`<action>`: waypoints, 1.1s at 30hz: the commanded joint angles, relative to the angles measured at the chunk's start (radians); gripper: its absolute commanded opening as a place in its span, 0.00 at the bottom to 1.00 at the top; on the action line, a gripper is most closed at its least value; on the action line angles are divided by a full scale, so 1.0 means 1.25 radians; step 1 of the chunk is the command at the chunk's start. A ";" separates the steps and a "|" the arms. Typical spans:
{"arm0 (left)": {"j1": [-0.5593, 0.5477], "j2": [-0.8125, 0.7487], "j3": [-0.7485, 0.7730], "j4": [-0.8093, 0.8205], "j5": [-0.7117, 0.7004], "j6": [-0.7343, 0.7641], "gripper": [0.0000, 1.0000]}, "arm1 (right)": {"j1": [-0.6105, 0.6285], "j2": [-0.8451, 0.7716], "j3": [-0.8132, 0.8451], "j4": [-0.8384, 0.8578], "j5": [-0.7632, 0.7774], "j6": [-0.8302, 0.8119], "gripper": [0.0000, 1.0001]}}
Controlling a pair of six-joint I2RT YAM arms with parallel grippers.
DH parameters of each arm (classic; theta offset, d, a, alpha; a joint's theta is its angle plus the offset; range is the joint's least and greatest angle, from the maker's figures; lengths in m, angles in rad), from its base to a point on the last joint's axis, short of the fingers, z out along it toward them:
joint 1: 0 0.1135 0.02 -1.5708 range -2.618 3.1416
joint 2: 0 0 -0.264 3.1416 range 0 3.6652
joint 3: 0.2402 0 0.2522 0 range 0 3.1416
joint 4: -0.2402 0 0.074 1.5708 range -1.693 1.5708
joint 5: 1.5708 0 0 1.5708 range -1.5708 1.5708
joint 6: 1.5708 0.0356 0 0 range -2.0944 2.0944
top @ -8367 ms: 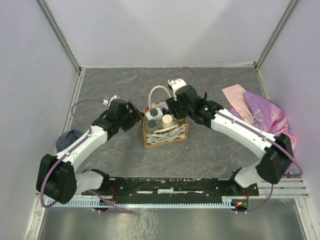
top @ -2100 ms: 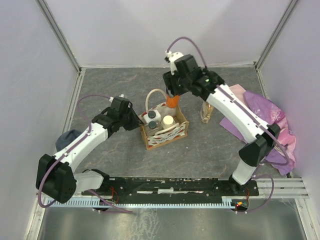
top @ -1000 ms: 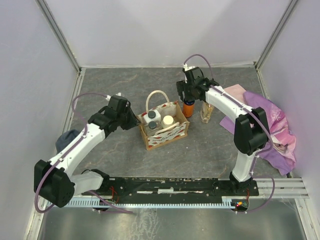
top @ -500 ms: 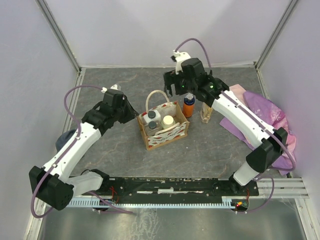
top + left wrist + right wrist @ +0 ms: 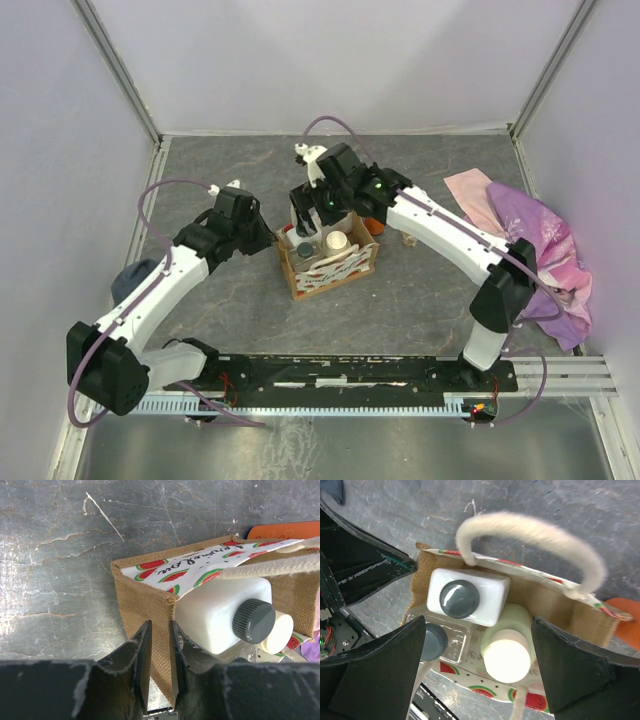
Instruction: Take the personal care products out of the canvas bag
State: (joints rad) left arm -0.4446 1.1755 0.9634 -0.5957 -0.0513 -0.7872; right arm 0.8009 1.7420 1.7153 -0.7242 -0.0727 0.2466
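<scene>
Left end effector [image 5: 159, 632] clamps the coarse-woven, boxy canvas bag [image 5: 141, 599]; right end effector [image 5: 479, 647] gapes above it.

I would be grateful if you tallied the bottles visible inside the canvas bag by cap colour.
Dark grey caps: 2 (white bottle, clear bottle)
Cream caps: 1 (pale green bottle)
Total visible in the canvas bag: 3
</scene>
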 commanded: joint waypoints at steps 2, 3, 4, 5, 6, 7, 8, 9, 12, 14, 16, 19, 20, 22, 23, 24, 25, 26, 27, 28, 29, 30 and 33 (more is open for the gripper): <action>-0.003 -0.033 -0.017 0.024 -0.018 0.006 0.27 | 0.040 0.035 0.003 0.022 -0.018 0.016 0.94; -0.003 -0.037 -0.019 0.022 -0.020 0.006 0.28 | 0.046 0.045 0.005 0.023 -0.017 0.017 0.95; -0.002 -0.040 -0.021 0.020 -0.023 0.008 0.28 | 0.052 0.053 0.008 0.022 -0.016 0.018 0.96; -0.002 -0.042 -0.022 0.019 -0.023 0.008 0.28 | 0.059 0.061 0.009 0.022 -0.009 0.018 0.98; -0.002 -0.044 -0.024 0.019 -0.021 0.008 0.28 | 0.065 0.069 0.012 0.023 0.002 0.017 0.99; -0.002 -0.044 -0.025 0.020 -0.020 0.008 0.28 | 0.071 0.076 0.013 0.022 0.020 0.016 1.00; -0.003 -0.042 -0.027 0.021 -0.015 0.008 0.28 | 0.079 0.085 0.013 0.023 0.039 0.011 1.00; -0.003 -0.038 -0.028 0.022 -0.010 0.008 0.28 | 0.084 0.093 0.012 0.024 0.060 0.009 1.00; -0.003 -0.029 -0.030 0.023 0.003 0.008 0.28 | 0.089 0.114 0.012 0.021 0.107 0.006 1.00; -0.003 -0.029 -0.034 0.026 0.006 0.008 0.28 | 0.089 0.122 0.004 0.026 0.136 0.002 1.00; -0.002 -0.030 -0.036 0.031 0.008 0.008 0.28 | 0.089 0.128 -0.004 0.036 0.150 0.002 1.00; -0.002 -0.028 -0.036 0.031 0.008 0.009 0.28 | 0.089 0.141 -0.003 0.046 0.161 0.000 1.00; -0.003 -0.028 -0.036 0.031 0.008 0.010 0.28 | 0.089 0.146 0.000 0.046 0.166 0.000 0.99; -0.003 -0.027 -0.037 0.031 0.010 0.013 0.28 | 0.089 0.157 0.014 0.041 0.170 0.002 0.94; -0.003 -0.027 -0.038 0.029 0.010 0.014 0.28 | 0.089 0.160 0.023 0.036 0.171 0.002 0.86; -0.002 -0.028 -0.040 0.028 0.010 0.014 0.28 | 0.089 0.161 0.032 0.028 0.172 0.001 0.78; -0.003 -0.029 -0.042 0.028 0.010 0.015 0.28 | 0.089 0.159 0.039 0.023 0.174 0.001 0.70; -0.002 -0.030 -0.043 0.027 0.010 0.015 0.28 | 0.089 0.151 0.047 0.019 0.178 0.001 0.65; -0.002 -0.032 -0.045 0.025 0.008 0.016 0.28 | 0.089 0.140 0.056 0.012 0.182 -0.001 0.62; -0.003 -0.033 -0.046 0.025 0.008 0.017 0.29 | 0.089 0.128 0.071 0.001 0.189 -0.007 0.61; -0.003 -0.033 -0.047 0.026 0.006 0.017 0.29 | 0.089 0.114 0.089 -0.011 0.198 -0.012 0.59; -0.002 -0.034 -0.047 0.025 0.006 0.017 0.29 | 0.089 0.099 0.108 -0.022 0.208 -0.021 0.57; -0.003 -0.030 -0.048 0.031 0.007 0.017 0.29 | 0.087 0.057 0.175 -0.054 0.249 -0.050 0.56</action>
State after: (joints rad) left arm -0.4450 1.1435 0.9051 -0.5953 -0.0467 -0.7872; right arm 0.9146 1.9266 1.7790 -0.7670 0.1352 0.2455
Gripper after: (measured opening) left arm 0.284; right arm 0.831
